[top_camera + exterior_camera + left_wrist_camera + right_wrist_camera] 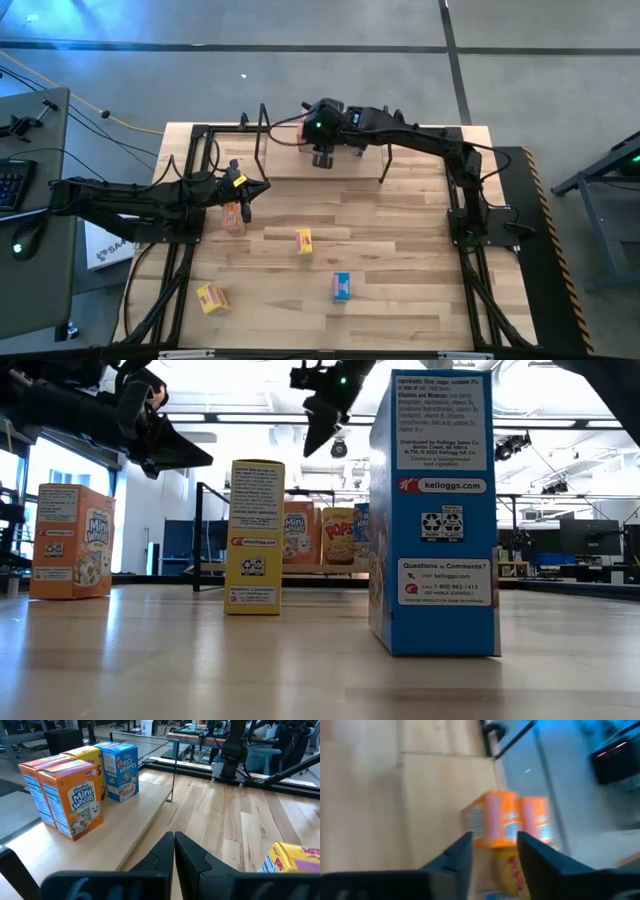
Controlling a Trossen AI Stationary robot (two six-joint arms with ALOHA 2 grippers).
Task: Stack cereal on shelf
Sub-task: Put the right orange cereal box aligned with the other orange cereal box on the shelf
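Note:
The shelf [350,165] stands at the table's far side, a light plank with black wire ends. On it stand two orange Mini Wheats boxes [72,800], a yellow box [95,757] and two blue Rice Krispies boxes [121,770], each on its base. My right gripper [492,845] hangs open above these boxes [502,820] and touches none. My left gripper [174,840] is shut and empty, above the table left of the shelf. An orange box [233,216] stands just near of it. A yellow box [304,241], a blue box [342,287] and a yellow-orange box [213,298] stand on the table.
The shelf's black wire upright [172,770] rises beside the blue boxes. Black frame rails [185,250] run along the table's left and right sides. Bare table top [400,230] lies between the shelf and the loose boxes. A desk with a keyboard [15,180] stands off the table's left.

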